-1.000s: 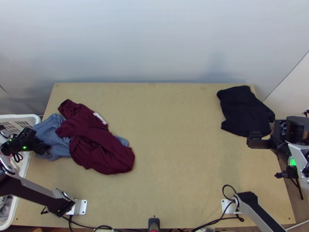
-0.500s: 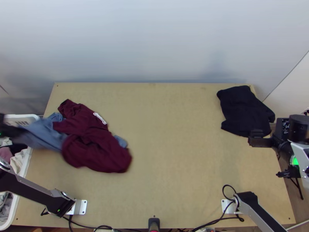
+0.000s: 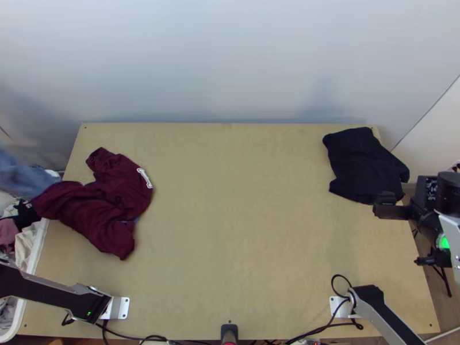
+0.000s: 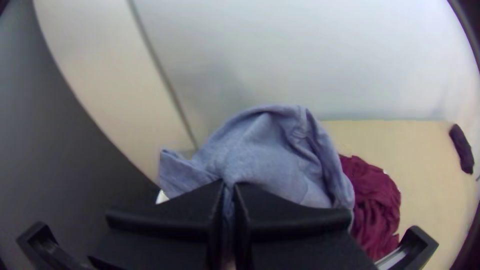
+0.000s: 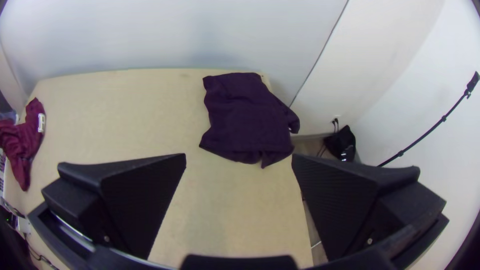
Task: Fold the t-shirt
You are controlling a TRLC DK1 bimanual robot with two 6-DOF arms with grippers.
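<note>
My right gripper is beside the dark garment, which lies flat and roughly folded at the table's back right. In the right wrist view the right gripper stands open, with the dark garment beyond it. My left gripper is shut on a blue cloth that hangs bunched between its fingers. In the top view the blue cloth is at the left edge, over the basket. A maroon garment with a white emblem lies crumpled on the table's left side, one end reaching the basket.
A white basket of mixed clothes stands along the table's left edge. Bare wood spans the table's middle. Black cables run along the near edge, and a wall rises behind the table.
The left gripper has gone off leftward, pulling the blue cloth from under the maroon garment toward the basket. The maroon garment has been dragged left and bunched. The right arm has stayed in place.
</note>
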